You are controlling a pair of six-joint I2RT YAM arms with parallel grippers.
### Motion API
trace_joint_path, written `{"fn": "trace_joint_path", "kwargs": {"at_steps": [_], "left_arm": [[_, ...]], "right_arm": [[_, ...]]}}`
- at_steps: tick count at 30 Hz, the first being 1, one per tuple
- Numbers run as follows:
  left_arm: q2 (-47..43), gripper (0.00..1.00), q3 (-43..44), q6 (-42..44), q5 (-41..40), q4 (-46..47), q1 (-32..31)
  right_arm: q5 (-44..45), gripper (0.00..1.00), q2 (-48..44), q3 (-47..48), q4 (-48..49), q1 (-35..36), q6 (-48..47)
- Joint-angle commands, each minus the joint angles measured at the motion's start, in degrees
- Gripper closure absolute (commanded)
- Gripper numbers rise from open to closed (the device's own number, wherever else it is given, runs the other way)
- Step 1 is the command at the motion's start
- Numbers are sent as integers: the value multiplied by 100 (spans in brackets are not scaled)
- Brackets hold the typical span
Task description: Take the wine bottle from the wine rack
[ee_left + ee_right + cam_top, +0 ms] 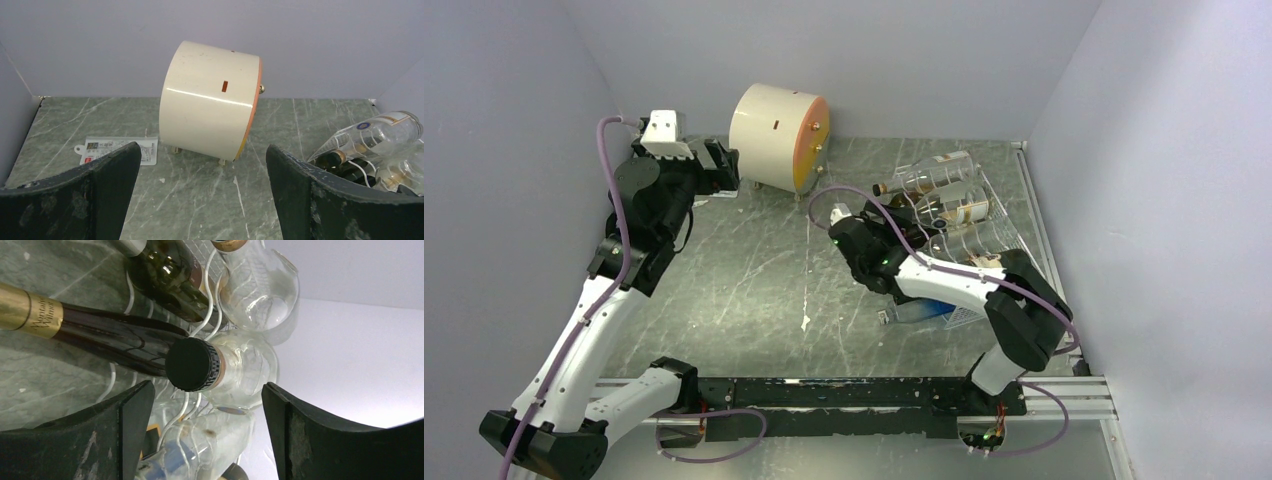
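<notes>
**Top external view**
- Right tool [852, 230]: low over the desk [744, 270], at the neck end of the wine rack [1002, 222]. Its spread cannot be read from here.
- Left tool [724, 170]: raised, just beside the cream drum [774, 135], well apart from the rack.

**Left wrist view**
- Left tool [202, 147]: fingers wide apart, nothing between them.
- Cream drum [207, 100]: straight ahead of the tool.
- Printed card [120, 150]: flat on the desk, ahead and to the left.

**Right wrist view**
- Right tool [206, 390]: fingers wide apart, holding nothing.
- Clear wine bottle [240, 370]: lying in a wire cradle of the wine rack [212, 295]. Its black screw cap [192, 364] points at the tool, ahead and roughly centred between the fingers, and is not touched.
- Dark bottle with gold foil [100, 332]: just left of the cap; whether the two touch cannot be told.

**Step in hand (judged):** lining up on the capped neck, with the bottle not yet gripped.

**Next move (judged):**
- Advance until the pads flank the neck behind the cap.
- Clamp.
- Draw the bottle out along its own axis, keeping clear of the dark neighbour and the wire.
</notes>
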Motion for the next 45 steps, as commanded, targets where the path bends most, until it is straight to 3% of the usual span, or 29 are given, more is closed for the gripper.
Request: {"fn": "trace_joint_path", "kwargs": {"at_steps": [1,11,20,27,35,42,45], "left_arm": [[-51,1,-33,-39,-26,189,-9],[45,1,-16,-48,-22,155,-9],[99,1,-7,-57,41,152,-8],[137,1,-14,-55,39,151,-9],[172,1,-11,-57,64,152,-8],[277,1,6,-67,62,126,-9],[336,1,19,-71,68,111,-8]], "right_arm": [[-362,20,-201,-402,1299,-259,-1059],[-615,26,-21,-713,2481,-488,-1957],[-660,32,100,-649,2636,-660,-2032],[-484,51,22,-735,2904,-624,-2191],[-394,75,-816,-792,2799,-388,-2076],[-426,98,-1347,-270,1789,-360,-1289],[-535,100,-1542,61,1156,-364,-659]]}}
